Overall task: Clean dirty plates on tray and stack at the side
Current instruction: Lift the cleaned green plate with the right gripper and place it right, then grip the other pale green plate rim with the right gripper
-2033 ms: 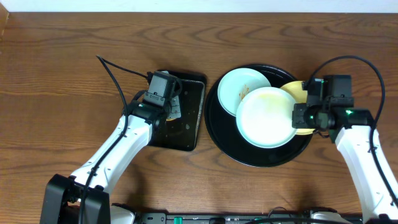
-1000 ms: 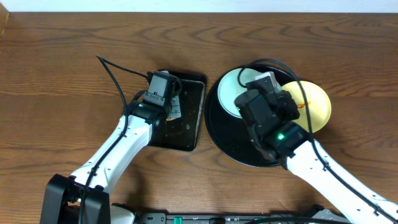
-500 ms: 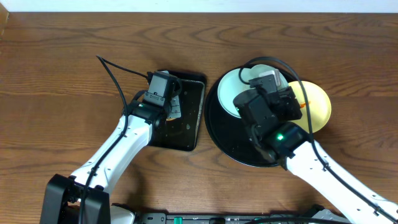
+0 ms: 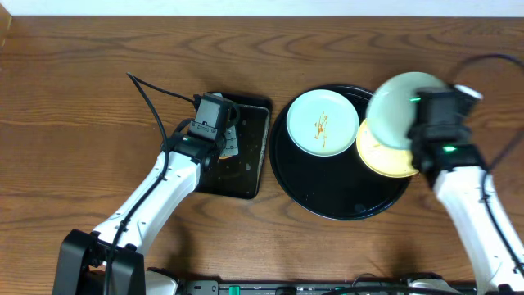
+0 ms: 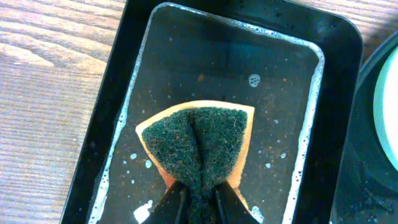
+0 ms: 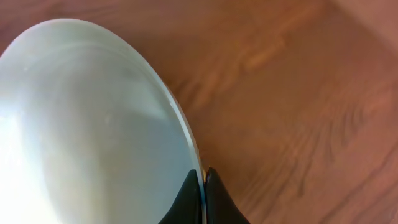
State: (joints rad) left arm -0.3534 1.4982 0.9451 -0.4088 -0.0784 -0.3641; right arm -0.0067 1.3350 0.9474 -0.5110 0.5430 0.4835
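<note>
The round black tray [image 4: 327,192] holds a mint-blue plate [image 4: 322,121] with orange sauce smears at its back left. A pale yellow plate [image 4: 385,156] lies over its right rim. My right gripper [image 6: 203,199] is shut on the rim of a second mint-blue plate [image 6: 87,130], held tilted in the air above the tray's right edge in the overhead view [image 4: 403,97]. My left gripper [image 5: 199,202] is shut on a folded sponge [image 5: 198,142], green scouring side up, over the wet rectangular tray [image 5: 292,93].
The rectangular black tray [image 4: 250,156] stands just left of the round tray. A black cable [image 4: 155,90] runs from the left arm across the wood. Brown tabletop [image 4: 458,49] lies right of and behind the round tray.
My right arm lifted the mint-blue plate off the round tray, swung over the tray's middle, then back to the right with the plate tilted. The smeared plate is uncovered. The left arm stayed still.
</note>
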